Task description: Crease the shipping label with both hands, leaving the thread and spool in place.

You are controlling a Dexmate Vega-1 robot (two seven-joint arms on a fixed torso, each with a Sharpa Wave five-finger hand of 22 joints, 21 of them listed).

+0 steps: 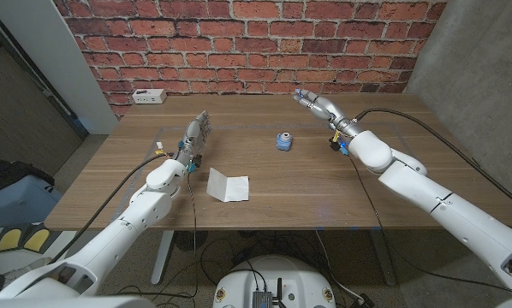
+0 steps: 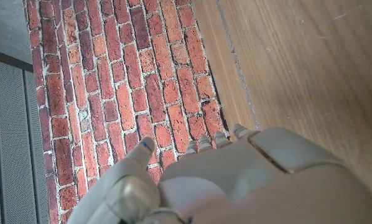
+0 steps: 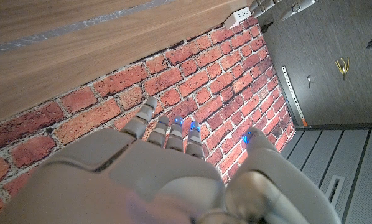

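Folded shipping label (image 1: 228, 186) lies between raised, empty hands, spool (image 1: 283, 141) beyond.

Even soft light, faint shadows, blurred near hands

no readable text, labels or signs anywhere

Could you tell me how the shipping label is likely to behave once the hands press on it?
The shipping label looks like thin white paper, one flap already raised along a fold, so it is probably light and floppy. On the smooth wooden table it may well slide under a one-sided push; pinning one half should help.
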